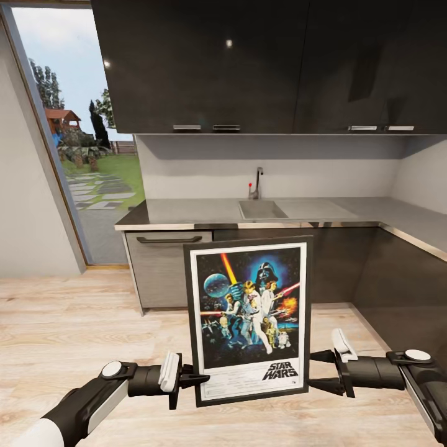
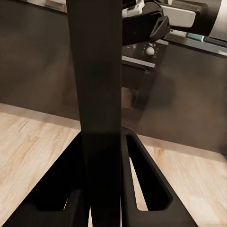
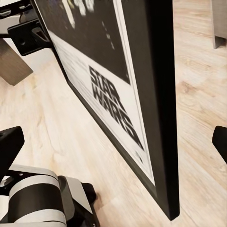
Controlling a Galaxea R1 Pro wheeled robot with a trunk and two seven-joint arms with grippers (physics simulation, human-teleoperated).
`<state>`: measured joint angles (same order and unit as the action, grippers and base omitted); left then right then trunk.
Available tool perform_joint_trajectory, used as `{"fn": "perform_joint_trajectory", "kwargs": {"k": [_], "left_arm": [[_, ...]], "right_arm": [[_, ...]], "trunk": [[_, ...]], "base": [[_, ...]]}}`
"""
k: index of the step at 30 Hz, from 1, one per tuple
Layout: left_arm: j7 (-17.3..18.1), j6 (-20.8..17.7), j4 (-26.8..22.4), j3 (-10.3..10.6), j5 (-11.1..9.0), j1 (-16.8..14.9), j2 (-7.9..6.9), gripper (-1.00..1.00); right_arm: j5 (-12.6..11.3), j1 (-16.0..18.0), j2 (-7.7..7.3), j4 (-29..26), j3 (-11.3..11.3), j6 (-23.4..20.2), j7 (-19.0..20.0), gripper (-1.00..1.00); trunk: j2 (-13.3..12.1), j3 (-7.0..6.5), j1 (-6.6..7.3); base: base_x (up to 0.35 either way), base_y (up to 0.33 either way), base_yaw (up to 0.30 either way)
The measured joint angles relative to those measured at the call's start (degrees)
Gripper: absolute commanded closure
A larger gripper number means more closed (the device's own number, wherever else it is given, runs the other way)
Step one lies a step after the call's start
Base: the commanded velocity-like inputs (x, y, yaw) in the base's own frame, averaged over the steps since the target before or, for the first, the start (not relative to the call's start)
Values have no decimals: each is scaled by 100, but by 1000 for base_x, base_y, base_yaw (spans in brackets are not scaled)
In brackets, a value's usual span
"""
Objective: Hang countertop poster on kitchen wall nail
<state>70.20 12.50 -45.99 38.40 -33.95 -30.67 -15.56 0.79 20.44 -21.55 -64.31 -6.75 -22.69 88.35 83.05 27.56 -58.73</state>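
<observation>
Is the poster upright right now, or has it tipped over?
Upright. In the head view the poster stands vertically, print facing the camera, off the kitchen countertop, its lower left edge between the left gripper fingers.

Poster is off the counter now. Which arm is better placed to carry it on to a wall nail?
Left. The left gripper is clamped on the poster's lower left edge, fingers either side of the frame. The right gripper is open, its fingers straddling the right edge without gripping.

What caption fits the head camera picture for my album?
Left gripper pinches the Star Wars poster upright before the kitchen countertop; right gripper open beside it.
</observation>
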Motion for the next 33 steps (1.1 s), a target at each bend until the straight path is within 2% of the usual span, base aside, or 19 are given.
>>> {"fn": "perform_joint_trajectory", "kwargs": {"k": [14, 20, 33], "left_arm": [[17, 3, -7, 0, 0, 0, -2, 100], [358, -6, 5, -7, 8, 0, -3, 100], [428, -8, 17, -10, 9, 0, -10, 100]], "right_arm": [[0, 0, 1, 24, 3, 0, 0, -100], [0, 0, 1, 26, 3, 0, 0, -100], [0, 0, 4, 35, 3, 0, 0, -100]], "trunk": [[0, 0, 0], [0, 0, 0], [0, 0, 0]], "base": [[0, 0, 0], [0, 0, 0], [0, 0, 0]]}}
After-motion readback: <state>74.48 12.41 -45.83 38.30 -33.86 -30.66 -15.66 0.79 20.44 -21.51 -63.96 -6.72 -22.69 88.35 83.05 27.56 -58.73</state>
